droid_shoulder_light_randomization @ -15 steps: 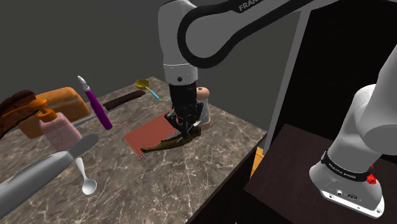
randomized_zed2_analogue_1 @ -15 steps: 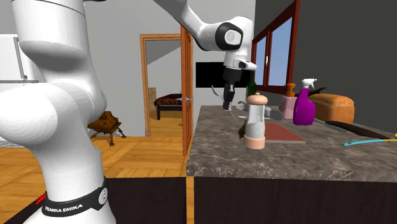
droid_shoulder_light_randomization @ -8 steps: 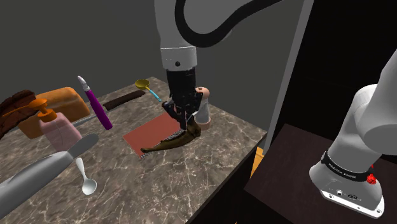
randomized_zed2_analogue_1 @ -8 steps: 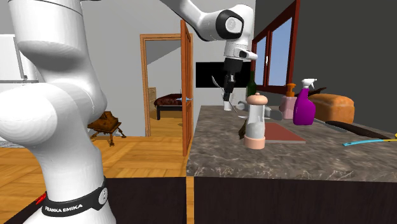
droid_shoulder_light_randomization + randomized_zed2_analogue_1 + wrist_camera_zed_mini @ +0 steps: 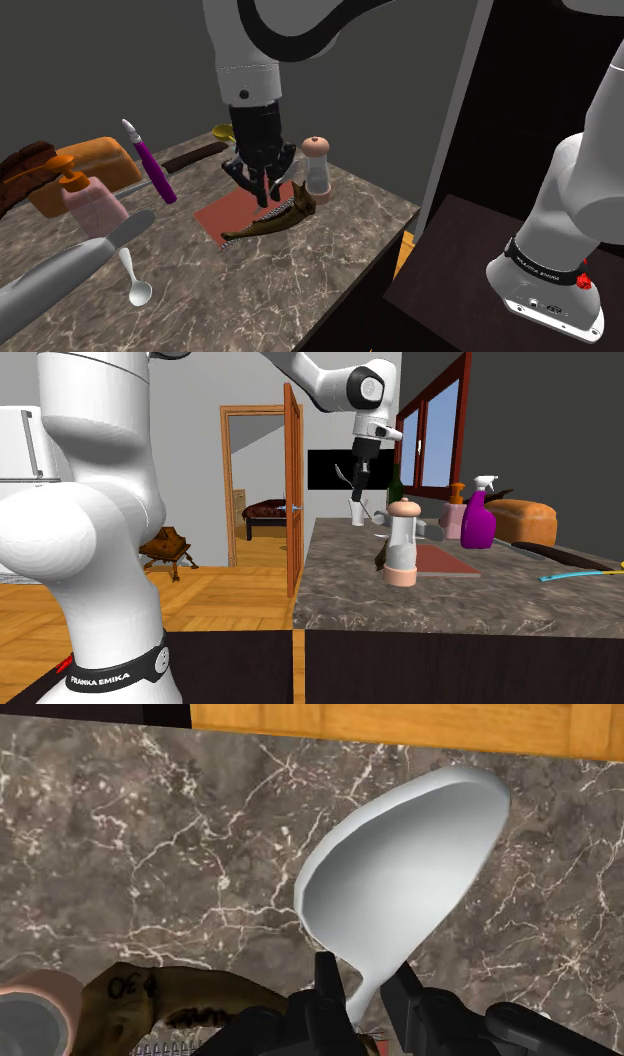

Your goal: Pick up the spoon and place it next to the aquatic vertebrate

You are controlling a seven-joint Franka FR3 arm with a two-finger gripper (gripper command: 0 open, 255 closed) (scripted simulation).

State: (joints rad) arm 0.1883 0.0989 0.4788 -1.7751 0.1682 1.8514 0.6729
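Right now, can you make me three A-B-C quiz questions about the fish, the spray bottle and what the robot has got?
1. Where does the fish lie?
A. on the floor
B. on the counter, at the edge of the reddish mat
C. on top of the loaf

2. What colour is the spray bottle?
A. purple
B. green
C. yellow

3. What are the jaws doing?
A. standing open and empty
B. shut on the fish
C. shut on a pale spoon

Answers:
1 B: the shoulder view shows it stretched along the mat's near edge on the marbled top.
2 A: its body is plainly purple in the second exterior view.
3 C: the wrist view shows them clasping the spoon's handle.
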